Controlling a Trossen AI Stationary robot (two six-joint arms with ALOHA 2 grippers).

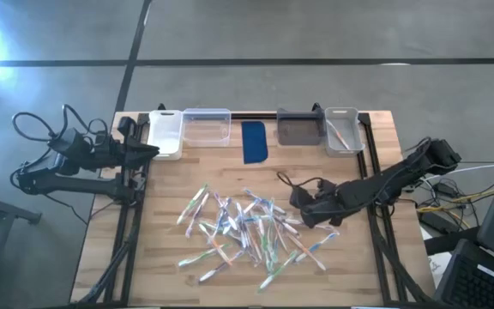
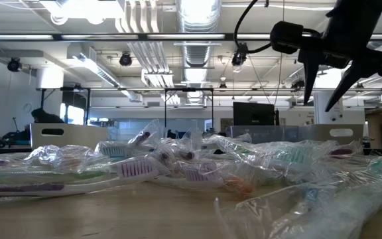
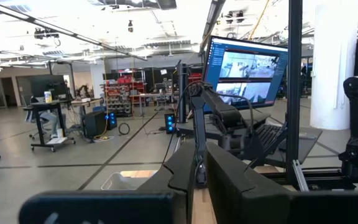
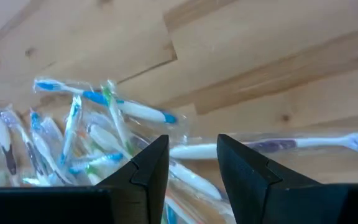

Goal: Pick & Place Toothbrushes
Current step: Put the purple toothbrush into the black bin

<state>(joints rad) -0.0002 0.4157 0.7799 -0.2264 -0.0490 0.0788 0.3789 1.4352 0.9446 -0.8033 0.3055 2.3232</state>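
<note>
Several toothbrushes (image 1: 245,232) in clear wrappers lie in a loose pile on the wooden table (image 1: 170,257), mostly white with blue, green or pink accents. The low view shows the pile (image 2: 178,166) up close. My right gripper (image 1: 301,212) hangs over the pile's right edge, pointing steeply down, open, with nothing between its fingers (image 4: 192,155). In the low view it (image 2: 318,103) stands clear above the wrappers. A white toothbrush (image 4: 278,146) lies below its fingertips. My left gripper (image 3: 199,180) is shut and held high at the table's left edge (image 1: 148,150), pointing level.
Along the far edge stand a white bin (image 1: 166,133), a clear bin (image 1: 206,129), a dark blue pad (image 1: 255,142), a grey bin (image 1: 296,129) and a clear bin (image 1: 341,130) holding a toothbrush. Bare wood lies left of and nearer than the pile.
</note>
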